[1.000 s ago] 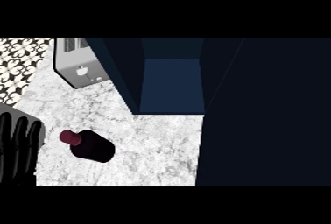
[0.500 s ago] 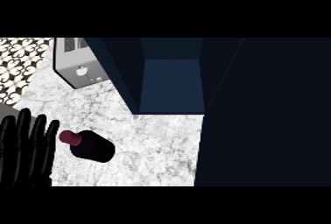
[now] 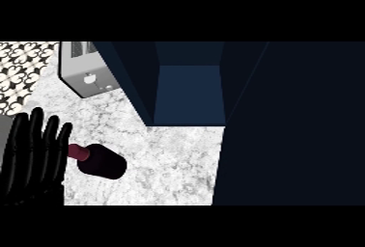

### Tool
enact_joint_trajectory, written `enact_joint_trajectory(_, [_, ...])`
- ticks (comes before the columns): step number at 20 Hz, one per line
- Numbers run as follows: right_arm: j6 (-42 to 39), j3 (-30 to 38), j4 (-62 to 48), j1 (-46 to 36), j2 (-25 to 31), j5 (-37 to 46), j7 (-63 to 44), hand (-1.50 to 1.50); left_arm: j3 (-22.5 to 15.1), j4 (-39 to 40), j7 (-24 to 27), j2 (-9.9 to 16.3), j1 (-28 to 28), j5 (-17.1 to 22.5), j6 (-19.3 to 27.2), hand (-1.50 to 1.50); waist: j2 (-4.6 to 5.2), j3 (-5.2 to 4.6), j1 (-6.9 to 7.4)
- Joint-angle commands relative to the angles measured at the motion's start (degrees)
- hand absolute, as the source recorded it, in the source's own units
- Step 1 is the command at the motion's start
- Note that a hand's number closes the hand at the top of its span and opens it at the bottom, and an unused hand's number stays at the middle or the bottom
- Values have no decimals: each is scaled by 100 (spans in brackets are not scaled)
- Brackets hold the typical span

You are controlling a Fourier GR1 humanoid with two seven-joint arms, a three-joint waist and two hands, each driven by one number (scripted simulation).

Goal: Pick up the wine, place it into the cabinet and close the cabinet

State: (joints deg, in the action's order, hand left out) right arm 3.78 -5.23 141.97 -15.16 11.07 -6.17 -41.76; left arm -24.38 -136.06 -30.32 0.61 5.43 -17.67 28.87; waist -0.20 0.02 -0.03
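The wine bottle (image 3: 102, 163) is dark maroon with a reddish neck and stands on the white marble counter (image 3: 171, 159) at lower left, seen from above. My left hand (image 3: 32, 159) comes in from the lower left edge, open with fingers straight and pointing up the view. Its fingers lie just left of the bottle's neck, touching or nearly touching it. The cabinet (image 3: 189, 94) is open above the counter, showing a blue inner face. Its dark door (image 3: 292, 125) fills the right side. My right hand shows nowhere.
A silver toaster (image 3: 84, 73) sits at the counter's upper left, left of the cabinet. A patterned black and white floor (image 3: 25, 62) fills the top left corner. Bare marble lies between the bottle and the cabinet door.
My left hand has moved right from the left edge, up to the bottle's neck. The bottle and cabinet have not moved.
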Motion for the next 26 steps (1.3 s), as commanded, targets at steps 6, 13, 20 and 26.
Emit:
enact_joint_trajectory(6, [371, 171, 631, -758, 79, -236, -1131, -150, 319, -407, -397, 127, -18, -300, 67, -150, 0, -4, 13])
enact_joint_trajectory(13, [420, 384, 908, -1107, 227, -332, -1715, -150, 647, 425, 222, -42, -200, -377, 331, -150, -2, -6, -29])
enact_joint_trajectory(20, [412, 240, 787, -1083, 88, -103, -1523, -150, 1173, 761, 1025, 215, 293, 568, 27, -150, 5, -10, -3])
enact_joint_trajectory(26, [377, 492, 645, -1376, 194, -298, -1743, -150, 1131, 1083, 1514, 99, 813, 773, -5, -150, 1, -9, 5])
